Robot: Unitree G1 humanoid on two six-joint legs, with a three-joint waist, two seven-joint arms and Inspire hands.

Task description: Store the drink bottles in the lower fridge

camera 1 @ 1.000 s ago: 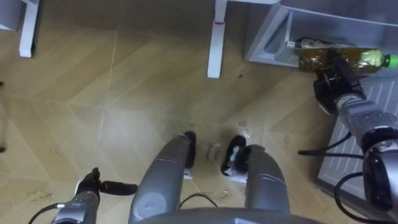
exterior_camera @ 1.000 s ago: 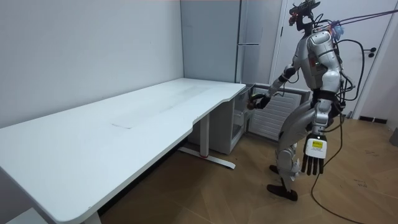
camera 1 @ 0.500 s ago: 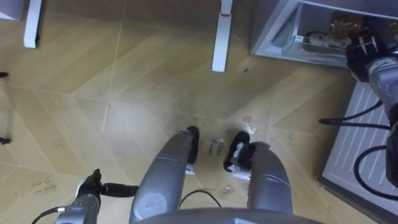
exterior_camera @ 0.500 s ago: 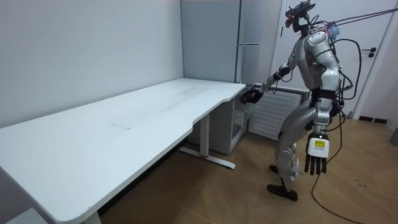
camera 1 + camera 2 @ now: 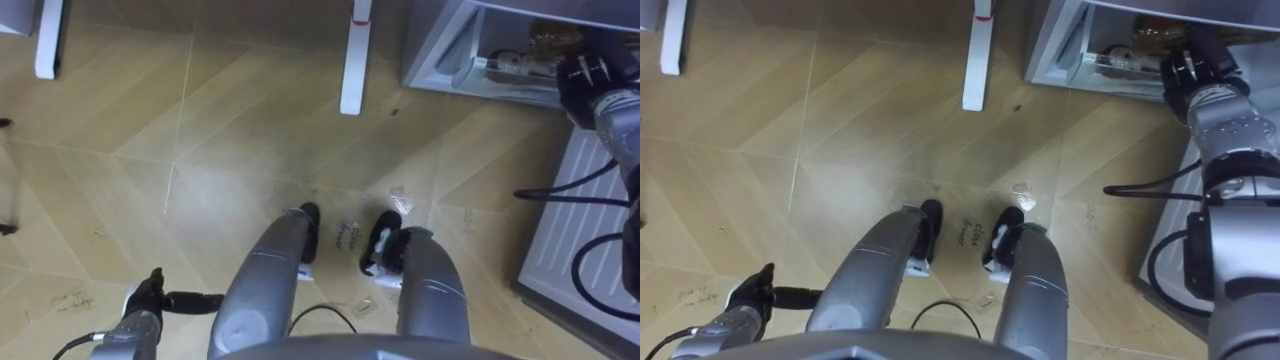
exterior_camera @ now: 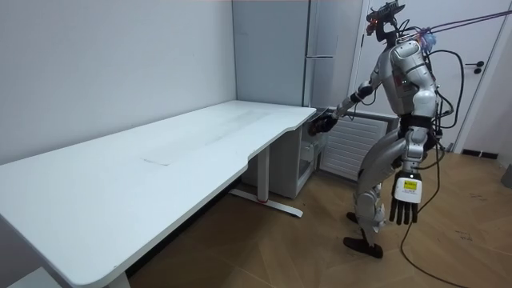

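Observation:
The yellow-brown drink bottle [image 5: 553,37] lies inside the open lower fridge compartment [image 5: 440,62], at the top right of the eye views. My right hand [image 5: 588,78] reaches into that compartment right behind the bottle, its dark back toward me. In the room view my right arm stretches to the fridge [image 6: 320,56] in the room view's middle. My left hand [image 5: 148,297] hangs at my side in the lower left, fingers straight, holding nothing; the room view has it as the hand [image 6: 404,200] pointing down.
A pale object [image 5: 508,63] lies on the same fridge shelf. The ribbed white fridge door [image 5: 590,230] stands open at my right. A white table leg [image 5: 355,60] stands ahead. I stand on wooden floor beside the long white table [image 6: 160,160].
Over the last second my right hand carried the bottle forward into the lower fridge compartment. The view shifted slightly. In the last half second almost nothing moved.

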